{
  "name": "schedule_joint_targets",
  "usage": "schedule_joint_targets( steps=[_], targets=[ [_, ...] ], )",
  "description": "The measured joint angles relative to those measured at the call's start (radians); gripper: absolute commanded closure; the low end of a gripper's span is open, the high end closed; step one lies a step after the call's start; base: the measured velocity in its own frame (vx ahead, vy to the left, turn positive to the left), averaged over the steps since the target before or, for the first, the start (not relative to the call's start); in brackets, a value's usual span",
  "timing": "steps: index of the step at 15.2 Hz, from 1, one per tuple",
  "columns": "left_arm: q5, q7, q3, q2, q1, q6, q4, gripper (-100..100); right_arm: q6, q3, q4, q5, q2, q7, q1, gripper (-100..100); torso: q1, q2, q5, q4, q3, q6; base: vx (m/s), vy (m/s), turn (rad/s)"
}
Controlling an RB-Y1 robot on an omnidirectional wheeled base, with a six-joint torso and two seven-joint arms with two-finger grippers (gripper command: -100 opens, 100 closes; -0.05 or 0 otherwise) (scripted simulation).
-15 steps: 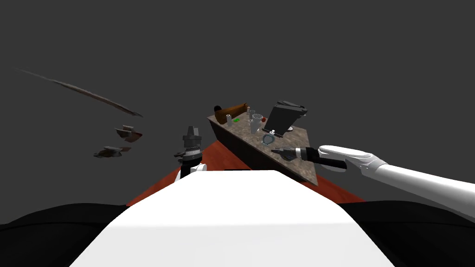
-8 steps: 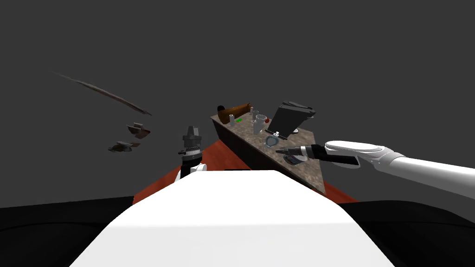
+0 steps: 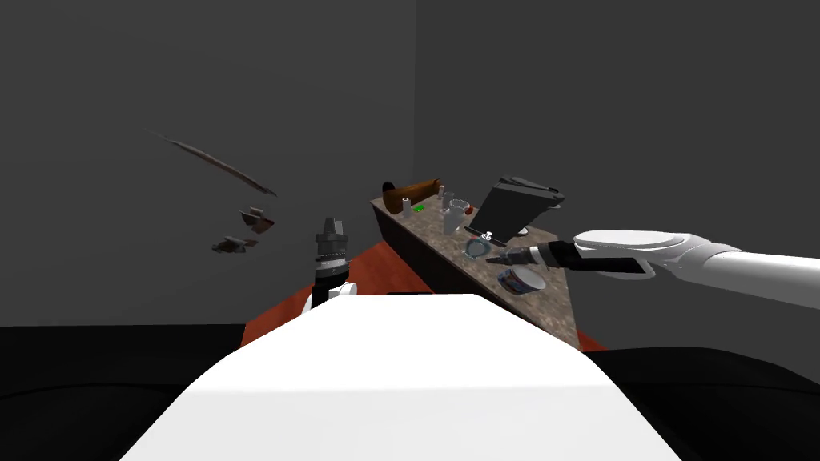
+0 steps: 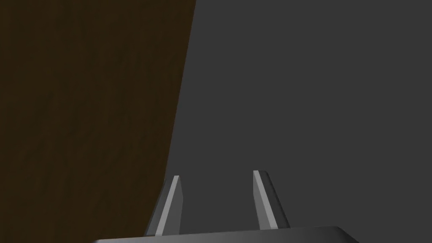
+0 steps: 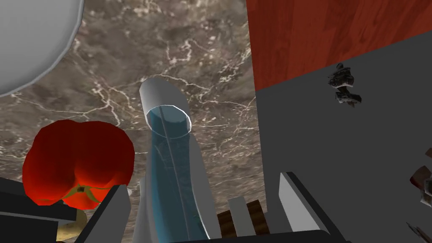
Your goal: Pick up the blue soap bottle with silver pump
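The blue soap bottle (image 3: 477, 247) with a silver pump stands on the marbled brown counter (image 3: 432, 234), in front of a black machine. My right gripper (image 3: 495, 258) reaches in from the right, its tips just beside the bottle. In the right wrist view the bottle (image 5: 168, 168) is a see-through blue tube with a light grey end. It lies between the open fingers of my right gripper (image 5: 204, 183), close against one finger (image 5: 112, 211). My left gripper (image 3: 331, 224) is raised by my chest, away from the counter, and my left gripper (image 4: 217, 198) is open and empty.
A patterned bowl (image 3: 520, 280) sits just below my right hand. A red pepper (image 5: 78, 158) lies beside the bottle. The black machine (image 3: 512, 210), a glass (image 3: 455, 216) and a brown roll (image 3: 412, 192) crowd the counter's far part. Red floor (image 5: 320, 38) lies past the counter edge.
The head view has swung, so the counter has shifted right. My right gripper has moved off the bowl and up to the bottle. The left arm has kept its pose.
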Motion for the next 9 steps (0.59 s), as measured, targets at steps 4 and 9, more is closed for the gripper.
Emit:
schedule_joint_targets(
  steps=[4, 9],
  targets=[
    [0.000, 0.000, 0.000, 0.000, 0.000, 0.000, 0.000, 0, -0.019, 0.004, 0.034, 0.039, -0.058, -0.026, -0.011, -100, 0.001, 0.000, 0.000, 0.000, 0.000, 0.000, 0.024, 0.037, 0.136],
    [0.000, 0.000, 0.000, 0.000, 0.000, 0.000, 0.000, 0, -0.022, 0.020, 0.044, 0.026, -0.122, -0.018, -0.013, -100, 0.001, 0.000, 0.000, 0.000, 0.000, 0.000, 0.022, 0.026, 0.071]
  ],
)
